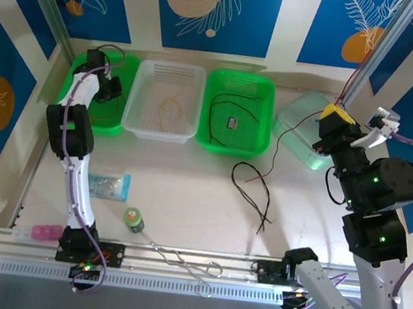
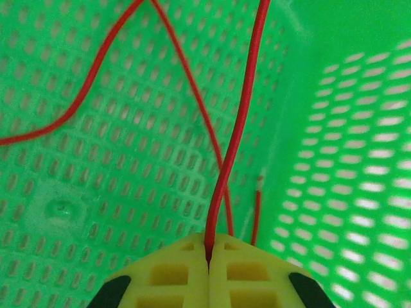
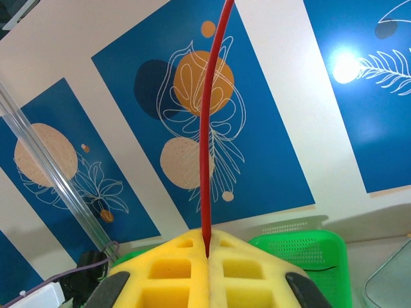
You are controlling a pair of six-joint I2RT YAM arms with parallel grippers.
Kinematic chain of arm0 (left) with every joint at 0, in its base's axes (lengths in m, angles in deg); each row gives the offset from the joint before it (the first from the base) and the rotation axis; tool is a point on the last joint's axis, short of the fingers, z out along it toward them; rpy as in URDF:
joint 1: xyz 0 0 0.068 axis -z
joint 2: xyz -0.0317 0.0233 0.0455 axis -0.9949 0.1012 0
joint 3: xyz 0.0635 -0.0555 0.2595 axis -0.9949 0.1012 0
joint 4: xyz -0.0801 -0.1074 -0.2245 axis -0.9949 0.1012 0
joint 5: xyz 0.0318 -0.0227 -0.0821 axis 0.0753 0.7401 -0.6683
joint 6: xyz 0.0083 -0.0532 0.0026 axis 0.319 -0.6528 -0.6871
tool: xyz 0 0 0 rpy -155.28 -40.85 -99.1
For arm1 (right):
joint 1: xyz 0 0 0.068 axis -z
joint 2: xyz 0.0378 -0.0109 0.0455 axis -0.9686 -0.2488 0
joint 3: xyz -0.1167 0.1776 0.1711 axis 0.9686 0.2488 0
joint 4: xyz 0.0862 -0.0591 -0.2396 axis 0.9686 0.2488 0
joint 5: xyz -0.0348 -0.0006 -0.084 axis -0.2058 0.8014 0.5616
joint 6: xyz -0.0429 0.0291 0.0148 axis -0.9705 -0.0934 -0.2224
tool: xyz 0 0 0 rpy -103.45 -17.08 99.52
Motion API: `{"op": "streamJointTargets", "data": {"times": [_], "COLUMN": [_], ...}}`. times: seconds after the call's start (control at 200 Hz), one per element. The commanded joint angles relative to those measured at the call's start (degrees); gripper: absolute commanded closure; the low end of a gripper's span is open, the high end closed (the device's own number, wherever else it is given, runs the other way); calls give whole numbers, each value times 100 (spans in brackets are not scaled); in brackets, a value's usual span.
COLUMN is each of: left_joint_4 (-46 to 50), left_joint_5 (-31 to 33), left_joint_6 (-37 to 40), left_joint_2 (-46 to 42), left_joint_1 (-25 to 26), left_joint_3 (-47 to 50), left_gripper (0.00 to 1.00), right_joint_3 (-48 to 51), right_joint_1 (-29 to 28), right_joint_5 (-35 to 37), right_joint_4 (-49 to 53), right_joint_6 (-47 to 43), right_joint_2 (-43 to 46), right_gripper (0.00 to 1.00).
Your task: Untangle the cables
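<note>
Pinching red cables (image 2: pixel 237 128) with left fingers (image 2: pixel 167 276) and right fingers (image 3: pixel 173 276).
Limp, light, probably slick; best gripped near a free end, clear of the black cable (image 1: pixel 236 172).

place: robot lab cell | cues: aluminium rail (image 1: pixel 19 248), patterned backdrop panels (image 1: pixel 210 10)

My left pincer (image 1: pixel 111 87) in left green tray (image 1: pixel 111 128) | my right pincer (image 1: pixel 333 118) raised, red cable (image 1: pixel 272 163) dropping to desk (image 1: pixel 185 197)
</note>
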Motion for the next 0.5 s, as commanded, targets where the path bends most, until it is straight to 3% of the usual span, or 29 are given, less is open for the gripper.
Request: {"op": "streamJointTargets", "data": {"times": [0.0, 0.025, 0.085, 0.16, 0.23, 0.31, 0.495], "left_joint_4": [175, 171, 84, -86, -277, -407, -493], "left_joint_5": [-99, -100, -174, -257, -96, 78, 497], "left_joint_6": [-52, -60, -80, -19, -3, 76, 332], "left_joint_2": [115, 118, 95, -44, -253, -523, -1158], "left_joint_1": [-99, -98, -96, -96, -94, -95, -94], "left_joint_3": [-156, -161, -188, -167, -118, -109, -143], "left_gripper": [100, 99, 79, 68, 42, 25, 3], "right_joint_3": [-11, -23, -42, -67, -91, -121, -104], "right_joint_1": [33, 33, 26, 33, 31, 29, 28], "right_joint_5": [105, 99, 93, 66, 18, -46, -151], "right_joint_4": [38, 48, 65, 66, 66, 66, 49], "right_joint_6": [-22, -22, -13, -5, 21, 46, 152], "right_joint_2": [122, 129, 138, 129, 116, 86, 77], "right_gripper": [100, 100, 100, 100, 100, 100, 100]}}
